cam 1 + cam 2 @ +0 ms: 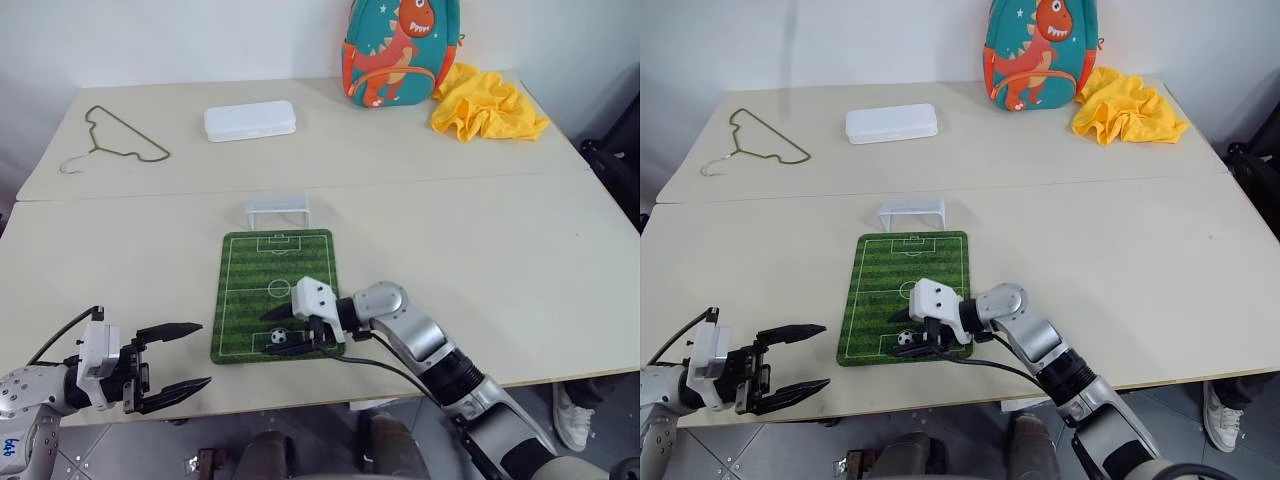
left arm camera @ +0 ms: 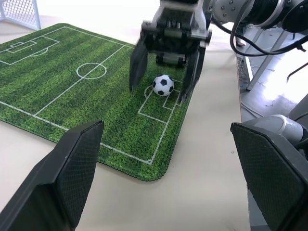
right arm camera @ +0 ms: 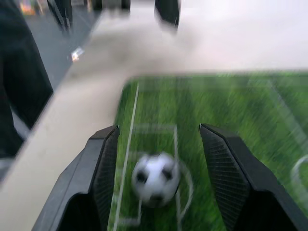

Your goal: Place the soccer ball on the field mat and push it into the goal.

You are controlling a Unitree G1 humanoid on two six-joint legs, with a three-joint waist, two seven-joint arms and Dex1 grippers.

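Soccer ball resting on the field mat, at the end farthest from the goal. Right gripper straddles it, jaws parted, gripping nothing; ball apparently released for pushing. Left gripper waits open, empty, off the mat.

I seem to be in a plain test room, not a home: two pale counters pushed together against a bare white wall, holding unrelated props, namely a dinosaur backpack, a yellow cloth, a wire hanger, a white box and a toy field mat.
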